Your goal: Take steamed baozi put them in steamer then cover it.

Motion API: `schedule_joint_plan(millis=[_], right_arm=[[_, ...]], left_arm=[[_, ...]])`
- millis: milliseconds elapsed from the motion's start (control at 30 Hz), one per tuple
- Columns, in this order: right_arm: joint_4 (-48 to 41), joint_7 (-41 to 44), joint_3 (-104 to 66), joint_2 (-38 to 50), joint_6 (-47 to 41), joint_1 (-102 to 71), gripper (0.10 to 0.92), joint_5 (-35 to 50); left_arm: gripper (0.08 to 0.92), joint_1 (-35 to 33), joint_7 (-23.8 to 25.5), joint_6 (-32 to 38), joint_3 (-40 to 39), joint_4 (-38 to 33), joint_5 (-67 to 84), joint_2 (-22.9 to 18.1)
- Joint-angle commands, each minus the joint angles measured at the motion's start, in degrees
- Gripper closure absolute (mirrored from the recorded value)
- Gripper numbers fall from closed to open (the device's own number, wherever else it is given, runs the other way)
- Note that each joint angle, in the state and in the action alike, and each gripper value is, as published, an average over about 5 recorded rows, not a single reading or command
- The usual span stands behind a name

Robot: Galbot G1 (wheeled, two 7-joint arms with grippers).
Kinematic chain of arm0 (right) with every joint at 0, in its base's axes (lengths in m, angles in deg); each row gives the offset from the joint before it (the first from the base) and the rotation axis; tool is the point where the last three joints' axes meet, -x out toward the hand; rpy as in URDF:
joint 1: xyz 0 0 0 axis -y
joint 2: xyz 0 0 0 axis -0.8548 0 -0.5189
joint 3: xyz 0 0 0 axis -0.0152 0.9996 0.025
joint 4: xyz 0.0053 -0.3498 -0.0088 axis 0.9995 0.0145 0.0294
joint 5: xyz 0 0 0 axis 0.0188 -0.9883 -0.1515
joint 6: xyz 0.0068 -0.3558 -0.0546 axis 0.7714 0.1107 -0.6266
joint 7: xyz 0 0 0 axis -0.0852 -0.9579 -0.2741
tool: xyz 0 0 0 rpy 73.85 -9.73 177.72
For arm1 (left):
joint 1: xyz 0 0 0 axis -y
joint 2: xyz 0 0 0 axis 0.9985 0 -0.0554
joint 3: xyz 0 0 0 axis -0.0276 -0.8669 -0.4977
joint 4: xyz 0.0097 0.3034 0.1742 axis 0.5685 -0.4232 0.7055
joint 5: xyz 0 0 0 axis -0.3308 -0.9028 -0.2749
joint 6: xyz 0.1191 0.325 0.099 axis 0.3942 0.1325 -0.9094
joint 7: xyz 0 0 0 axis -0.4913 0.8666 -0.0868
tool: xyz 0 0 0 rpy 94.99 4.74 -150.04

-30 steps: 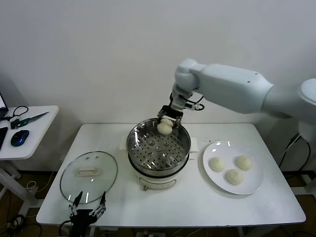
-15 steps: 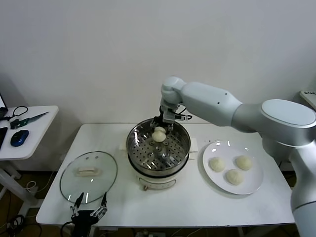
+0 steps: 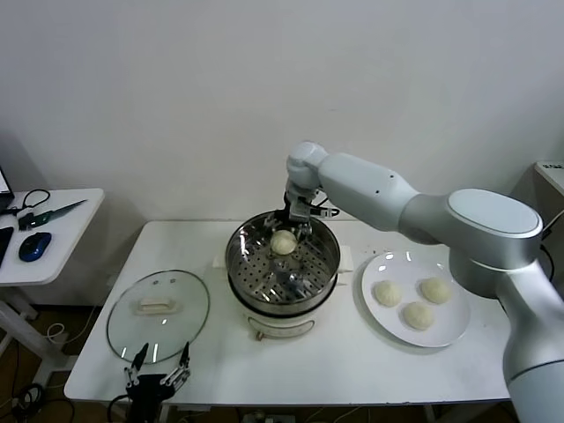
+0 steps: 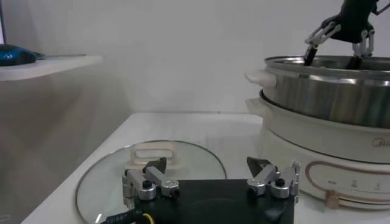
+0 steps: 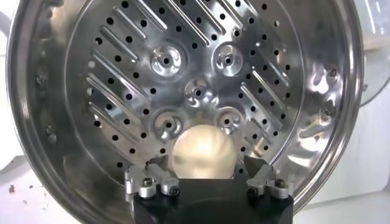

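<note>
One steamed baozi (image 3: 283, 241) (image 5: 202, 152) lies on the perforated tray at the far side of the steamer (image 3: 240, 264) (image 5: 73, 122). My right gripper (image 3: 293, 226) (image 5: 202, 165) hovers just over it, open, with a finger on each side and a gap to the bun. Three more baozi (image 3: 418, 315) sit on the white plate (image 3: 445, 333) to the right of the steamer. The cover (image 3: 159, 315) (image 4: 109, 182), clear glass with a cream handle, lies flat on the table to the left of the steamer. My left gripper (image 3: 159, 374) (image 4: 208, 169) waits open at the table's front edge, just in front of the cover.
A small side table (image 3: 62, 238) stands at the far left with a blue mouse (image 3: 33, 246) and scissors on it. The steamer's white base (image 4: 317, 152) rises close to the left gripper. The wall is right behind the steamer.
My right gripper carried the baozi from the steamer's far rim down onto the tray, then opened and let it go. The left arm has not moved.
</note>
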Motion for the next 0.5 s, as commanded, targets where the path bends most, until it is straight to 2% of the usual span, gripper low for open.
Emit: schedule_joint_plan(millis=[33, 100, 200, 333, 500], right_arm=[[4.12, 5.04, 11.33, 4.86, -6.47, 13.98, 0.203, 28.77], [5.1, 6.71, 19.17, 7.29, -12.66, 19.77, 0.202, 41.09], [7.7, 8.88, 27.96, 13.5, -24.86, 26.2, 0.203, 52.78], [14.25, 8.05, 36.36, 23.06, -36.5, 31.71, 0.203, 58.29], [24.84, 3.72, 45.1, 31.54, -45.5, 34.23, 0.203, 58.85]], left_arm=[[0.177, 0.0, 0.05, -0.14, -0.07, -0.11, 0.03, 0.0], [0.177, 0.01, 0.06, -0.17, -0.13, -0.15, -0.01, -0.01], [0.177, 0.12, 0.07, -0.22, -0.22, -0.22, -0.03, -0.04], [0.177, 0.44, 0.14, -0.2, -0.26, -0.15, 0.15, 0.15], [0.177, 1.29, 0.16, -0.27, -0.18, 0.04, 0.88, 0.13]])
